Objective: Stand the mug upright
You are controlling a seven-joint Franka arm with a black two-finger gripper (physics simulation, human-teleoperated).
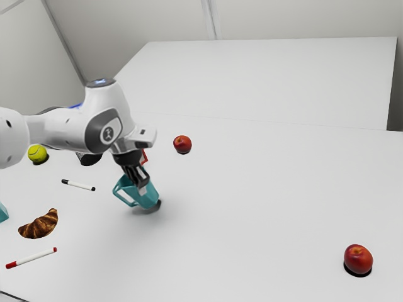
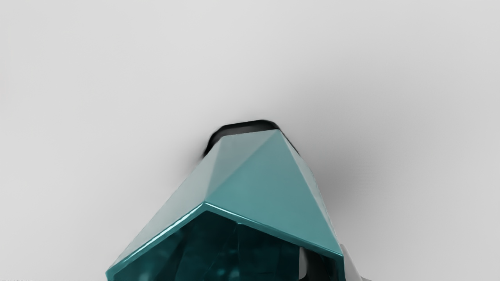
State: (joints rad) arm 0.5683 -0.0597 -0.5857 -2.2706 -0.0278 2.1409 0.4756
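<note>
The teal faceted mug (image 1: 143, 194) leans on the table, tilted, its base toward the exterior view's right and its handle toward the left. My gripper (image 1: 140, 177) reaches down to the mug's upper side and overlaps it in the exterior view. In the wrist view the mug (image 2: 261, 183) has its open rim nearest my hand and its base pointing away. A dark part of the gripper (image 2: 318, 267) shows within the mug's mouth. Whether it is closed on the wall cannot be made out, as the mug hides much of it.
A red apple (image 1: 182, 144) lies beyond the mug, another apple (image 1: 358, 259) at the exterior view's right. Toward the left are a croissant (image 1: 39, 224), a black-capped marker (image 1: 79, 185), a red-capped marker (image 1: 31, 258) and a tennis ball (image 1: 38, 153). A red object (image 1: 145, 157) is behind my hand.
</note>
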